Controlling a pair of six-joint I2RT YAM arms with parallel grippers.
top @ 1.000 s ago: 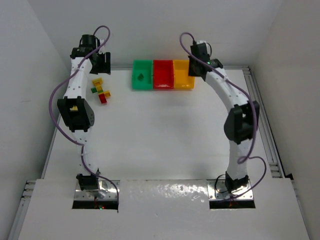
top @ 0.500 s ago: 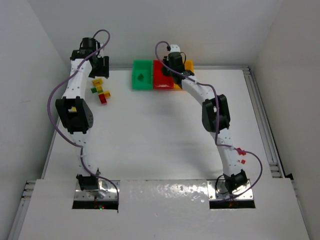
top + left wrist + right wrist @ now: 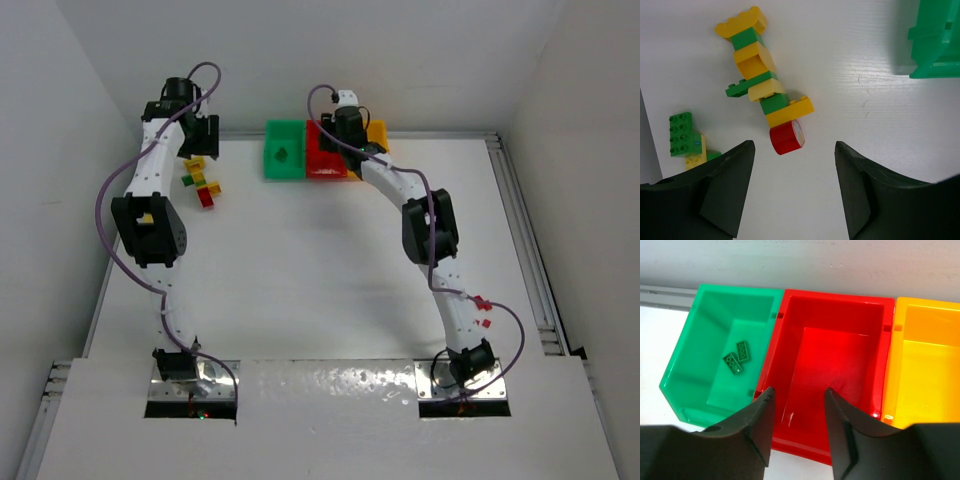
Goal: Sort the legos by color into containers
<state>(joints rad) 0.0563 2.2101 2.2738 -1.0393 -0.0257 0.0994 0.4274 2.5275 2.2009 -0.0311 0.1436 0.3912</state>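
Observation:
Several green, yellow and red legos (image 3: 201, 181) lie in a loose cluster at the far left of the table. In the left wrist view a red round brick (image 3: 786, 136) ends a chain of yellow and green bricks (image 3: 756, 75). A green brick (image 3: 680, 134) lies apart on the left. My left gripper (image 3: 794, 150) is open and empty, high above the table near the far end of the chain. My right gripper (image 3: 799, 392) is open and empty over the empty red bin (image 3: 840, 335). The green bin (image 3: 705, 325) holds two green bricks (image 3: 736, 358). The yellow bin (image 3: 925, 355) looks empty.
The three bins stand side by side against the back wall, green (image 3: 283, 150), red (image 3: 320, 160), yellow (image 3: 378, 130). Two tiny red pieces (image 3: 483, 310) lie beside the right arm's lower link. A rail (image 3: 530, 260) runs along the table's right edge.
My right gripper swung left from the yellow bin's side to above the red bin, then held still. Two tiny red pieces came into view by its lower link. The left gripper barely moved.

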